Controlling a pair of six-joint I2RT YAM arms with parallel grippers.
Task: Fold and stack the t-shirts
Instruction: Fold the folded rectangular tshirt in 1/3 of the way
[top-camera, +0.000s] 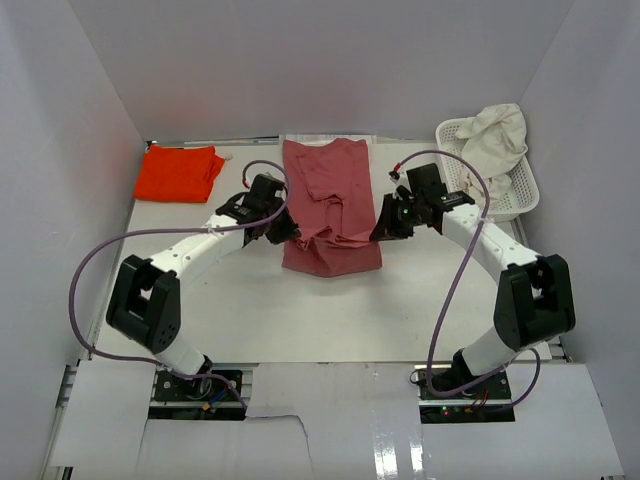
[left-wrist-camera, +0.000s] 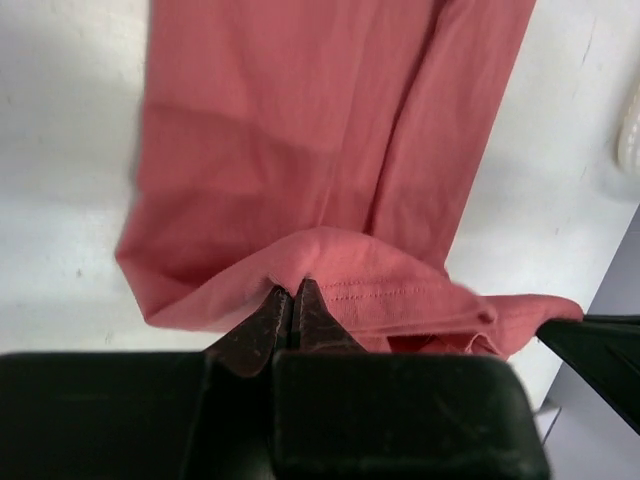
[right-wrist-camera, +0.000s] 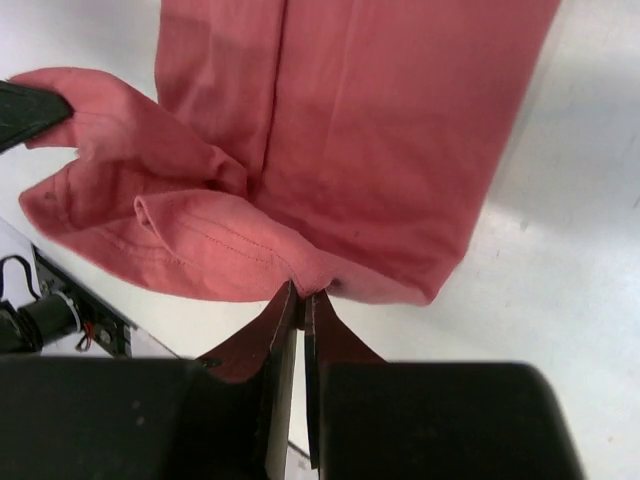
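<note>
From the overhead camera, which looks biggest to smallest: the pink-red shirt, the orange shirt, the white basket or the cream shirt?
1. pink-red shirt
2. white basket
3. orange shirt and cream shirt: too close to rank, since the cream one is bunched up in the basket.

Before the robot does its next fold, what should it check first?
1. Is the left hand pinching the rose-red shirt at its edge: ok.
2. Is the right hand pinching that same edge: ok.
3. Is the cloth smooth between the two hands: not ok, it is bunched.
4. Is the orange shirt out of the way: ok, it lies in the far left corner.
5. Is the cream shirt out of the way: ok, it is in the basket.
</note>
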